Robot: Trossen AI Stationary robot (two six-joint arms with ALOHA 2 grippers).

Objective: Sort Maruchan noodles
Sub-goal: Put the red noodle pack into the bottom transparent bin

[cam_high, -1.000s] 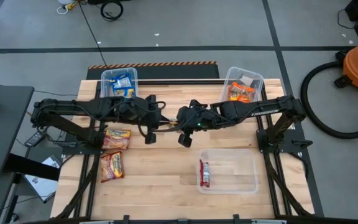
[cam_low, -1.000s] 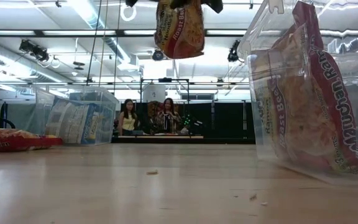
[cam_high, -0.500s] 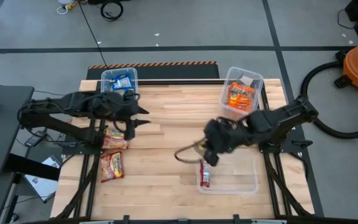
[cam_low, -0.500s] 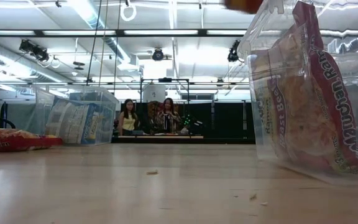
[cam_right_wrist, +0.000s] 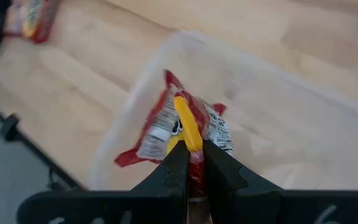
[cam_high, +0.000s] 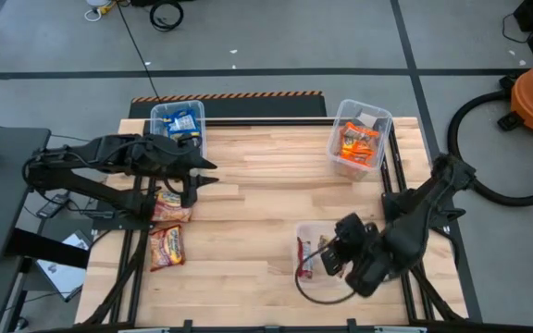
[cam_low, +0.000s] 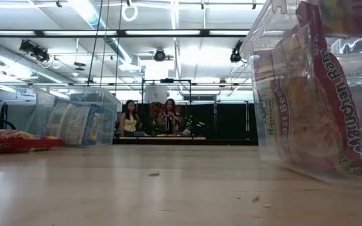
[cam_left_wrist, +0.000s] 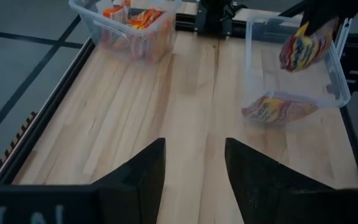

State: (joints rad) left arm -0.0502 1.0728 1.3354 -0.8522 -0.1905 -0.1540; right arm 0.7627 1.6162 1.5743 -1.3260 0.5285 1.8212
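Observation:
My right gripper is shut on a red-and-yellow Maruchan noodle packet, which hangs over the clear bin at the table's near right. Another red packet stands on edge in that bin, leaning on its wall. My left gripper is open over the table's left part, with nothing between its fingers. Two red packets lie flat on the table near the left edge. My right gripper pinches the packet by one edge between its two fingers. The fingers slant down from above. In the right wrist view the packet shows edge-on. It hangs below the fingers, tilted and lifted clear above the bin's floor.
A clear bin with blue packets stands at the far left and a clear bin with orange packets at the far right. Bare wood lies between the arms. People sit in the room far behind the table.
My right gripper has carried the red packet from the table's middle toward the near right, over the clear bin, sinking a little and rolling as it went. My left gripper has drawn back toward the table's left edge, away from the packet.

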